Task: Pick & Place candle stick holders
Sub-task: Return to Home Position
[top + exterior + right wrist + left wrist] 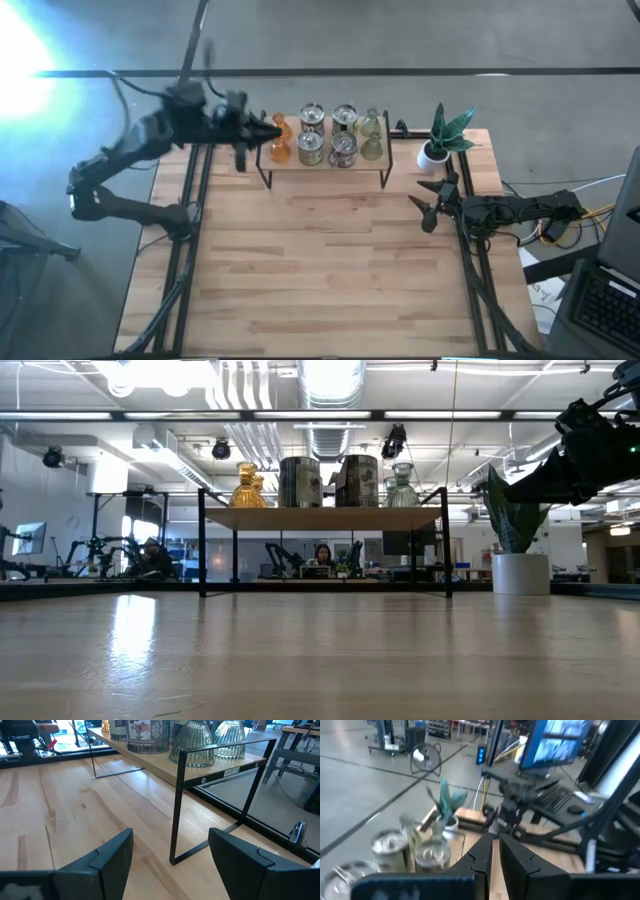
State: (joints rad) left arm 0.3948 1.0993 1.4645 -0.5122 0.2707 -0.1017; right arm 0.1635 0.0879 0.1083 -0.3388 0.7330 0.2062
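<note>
Hovering at nine o'clock of the shelf (330, 166), beside the orange holders (281, 150), the left gripper (268, 131) had narrow, empty fingers; the right gripper (428, 203), at three o'clock, gaped wide.

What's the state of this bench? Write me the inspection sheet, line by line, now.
Surface: pale wood-plank table, black-framed wooden shelf at its back.
Job's things: two orange glass candle holders, two pale green ones, all on the shelf beside four silvery-lidded cans.
Clutter: green plant in white pot, right of shelf.
Grippers: left gripper shut, empty, by the orange holders; right gripper open, empty, before the plant.
Cables: bundle by right arm.
Surroundings: person beyond table; black keyboard.
</note>
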